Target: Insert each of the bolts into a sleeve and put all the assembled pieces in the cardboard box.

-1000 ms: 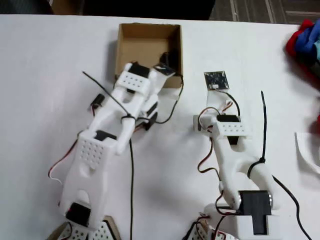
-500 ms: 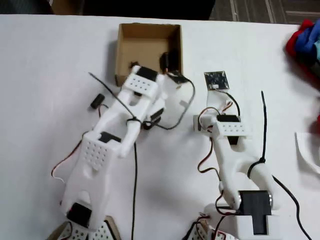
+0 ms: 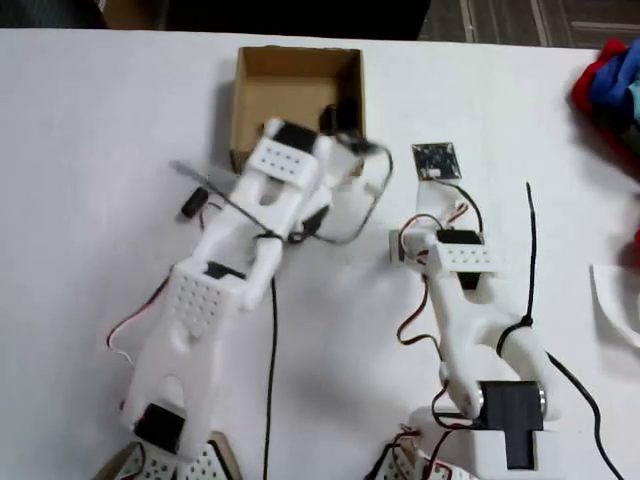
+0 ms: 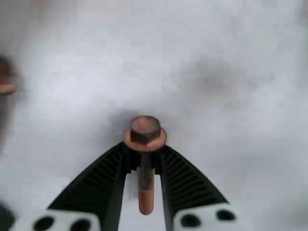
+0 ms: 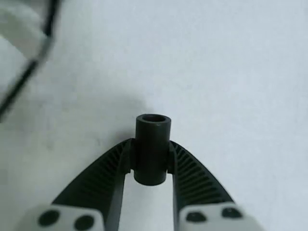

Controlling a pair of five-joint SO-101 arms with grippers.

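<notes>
In the left wrist view my left gripper [image 4: 144, 150] is shut on a copper bolt [image 4: 144, 134], head outward and shank between the black fingers, above the white table. My right gripper [image 5: 150, 147] is shut on a black sleeve [image 5: 153, 137] whose open bore faces away from the wrist. From above, the left arm [image 3: 215, 290] stretches to the near right corner of the cardboard box [image 3: 298, 55]. The right arm [image 3: 465, 300] stands to the right of the box. Another black sleeve [image 3: 195, 203] lies on the table left of the left arm.
Coloured cloth [image 3: 610, 75] sits at the table's far right edge, with a white curved object [image 3: 612, 305] below it. Cables trail from both arms across the middle of the table. The far edge of the table runs just behind the box.
The left arm has swung to the right, carrying its wrist from over the box's near edge toward the box's right corner. The right arm has barely shifted.
</notes>
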